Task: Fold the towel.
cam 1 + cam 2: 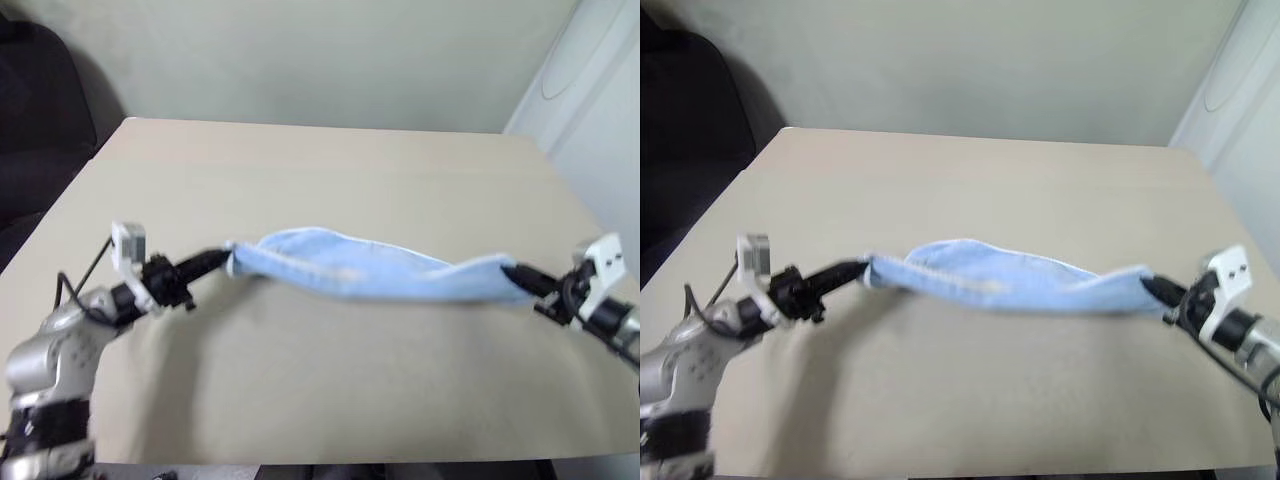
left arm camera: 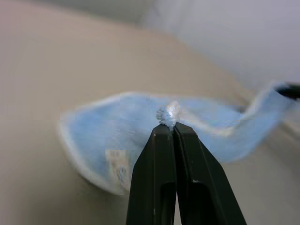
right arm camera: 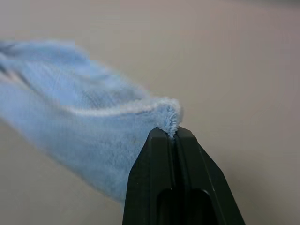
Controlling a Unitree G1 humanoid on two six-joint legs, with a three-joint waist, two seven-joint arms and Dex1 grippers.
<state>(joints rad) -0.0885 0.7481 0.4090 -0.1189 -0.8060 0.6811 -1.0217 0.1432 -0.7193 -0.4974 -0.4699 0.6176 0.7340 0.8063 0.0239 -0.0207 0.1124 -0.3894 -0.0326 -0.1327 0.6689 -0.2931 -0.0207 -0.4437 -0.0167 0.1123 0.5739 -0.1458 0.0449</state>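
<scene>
Towel (image 1: 370,268) slung between the two end effectors, above the worktop (image 1: 330,170). Left end effector (image 1: 225,262) pinches one end, right end effector (image 1: 508,271) the other, each clamped on a small tuft. Risk: so slight a bite may slip under tension, dropping that end. No containers present.

Light blue towel (image 1: 370,268) hangs stretched, sagging — white-trimmed edges.

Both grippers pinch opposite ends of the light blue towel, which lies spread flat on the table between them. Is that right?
Not quite. The towel is not lying flat: it hangs bunched and sagging between the left gripper and the right gripper, above the table, as the left eye view shows. Both do pinch opposite ends.
</scene>
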